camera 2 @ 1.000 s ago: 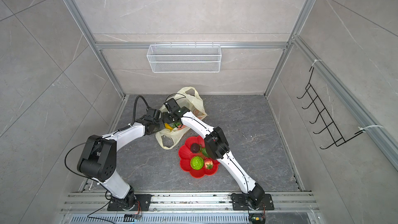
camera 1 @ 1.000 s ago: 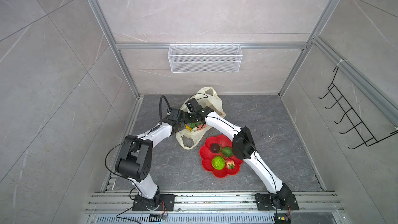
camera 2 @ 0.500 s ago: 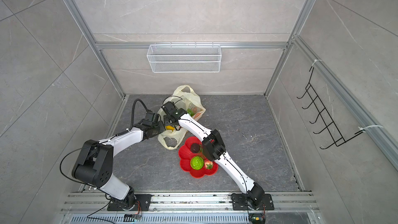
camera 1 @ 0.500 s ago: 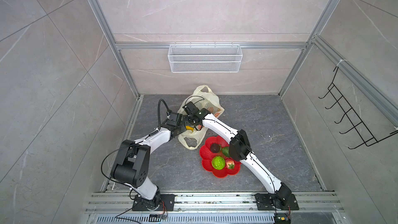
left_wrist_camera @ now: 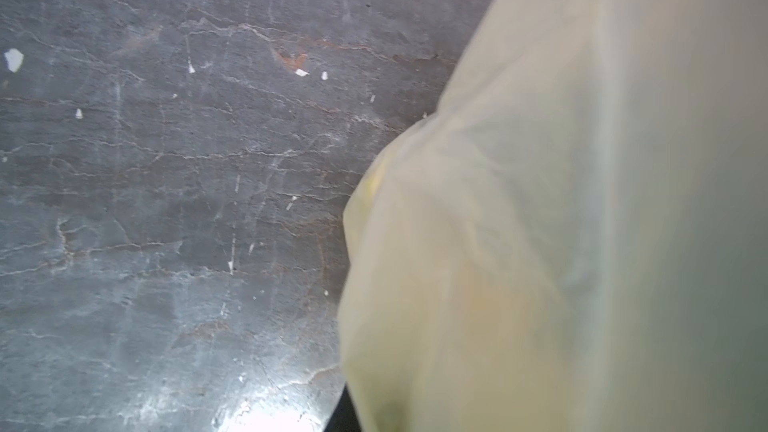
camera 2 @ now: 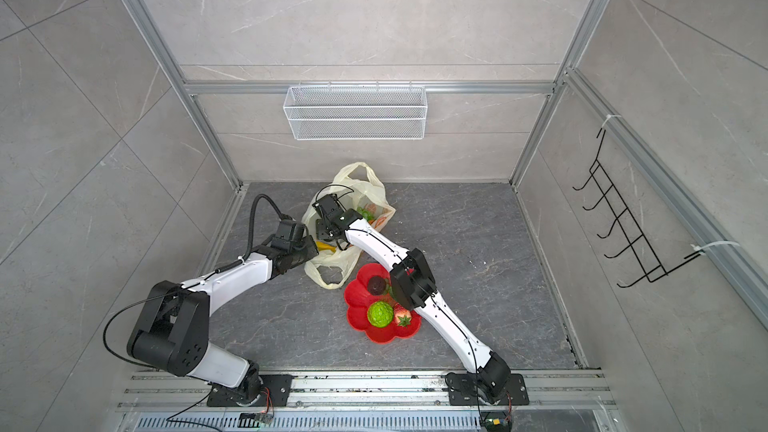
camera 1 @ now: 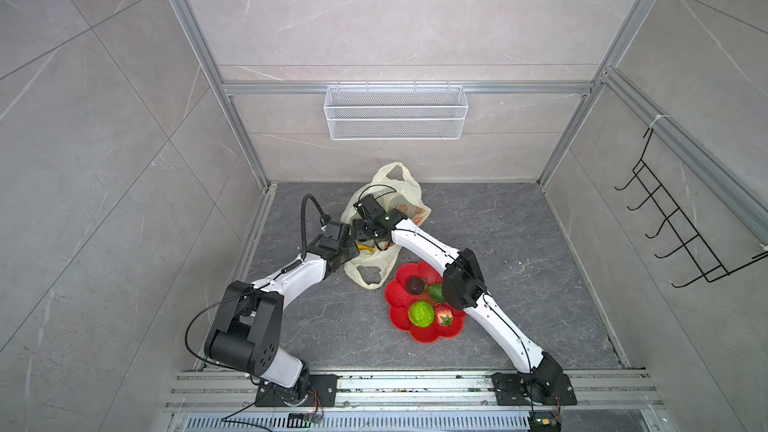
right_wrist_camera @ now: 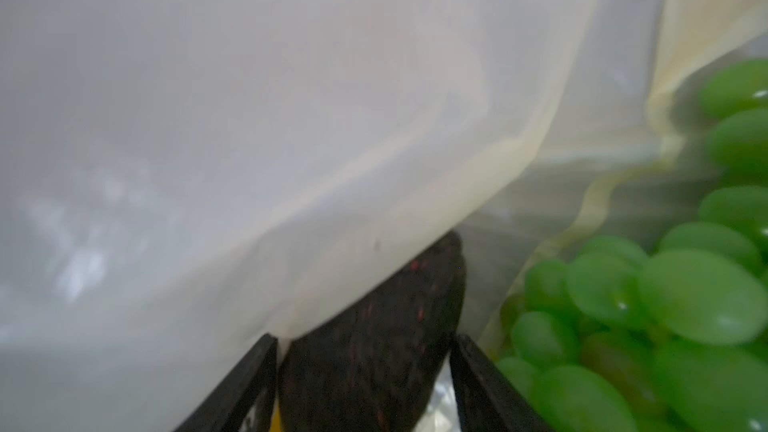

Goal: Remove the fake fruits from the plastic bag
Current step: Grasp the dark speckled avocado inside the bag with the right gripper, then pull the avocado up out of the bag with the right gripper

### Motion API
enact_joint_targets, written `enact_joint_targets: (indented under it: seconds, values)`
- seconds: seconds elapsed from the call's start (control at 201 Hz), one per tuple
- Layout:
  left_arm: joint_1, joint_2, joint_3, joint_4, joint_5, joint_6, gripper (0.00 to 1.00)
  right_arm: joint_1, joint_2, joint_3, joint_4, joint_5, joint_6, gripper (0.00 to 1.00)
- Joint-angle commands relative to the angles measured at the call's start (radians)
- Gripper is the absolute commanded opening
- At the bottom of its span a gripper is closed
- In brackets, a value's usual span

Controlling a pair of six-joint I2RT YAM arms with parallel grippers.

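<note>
Nearest me, a red plate [camera 1: 397,296] holds freed fake fruits [camera 1: 422,314]. My left gripper [camera 1: 353,248] is closed, seemingly pinching the flimsy plastic bag [camera 1: 405,189] at its rim. Inside, my right gripper [right_wrist_camera: 361,388] clasps a dark avocado [right_wrist_camera: 374,326] (rigid, slick; hold mid-body), with the grape bunch [right_wrist_camera: 673,305] beyond.

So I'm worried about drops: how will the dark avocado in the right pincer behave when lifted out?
Probably stiff: the dark avocado shows no dent in the right pincer. Its curved sides might slip or twist. The floppy plastic bag draping over it could drag on it.
</note>
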Motion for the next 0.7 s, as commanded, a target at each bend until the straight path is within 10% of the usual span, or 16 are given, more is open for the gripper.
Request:
enact_joint_targets:
  seconds: [0.0,0.692]
  values:
    - [-0.016,-0.074,-0.035,0.018,-0.027,-0.026,0.0,-0.014,0.074,0.044,-0.08,0.066,0.008,0.68]
    - [-0.008,0.052,0.068,-0.054,-0.055,0.013,0.0,-0.001,-0.185,-0.153,0.004,-0.066,-0.027,0.46]
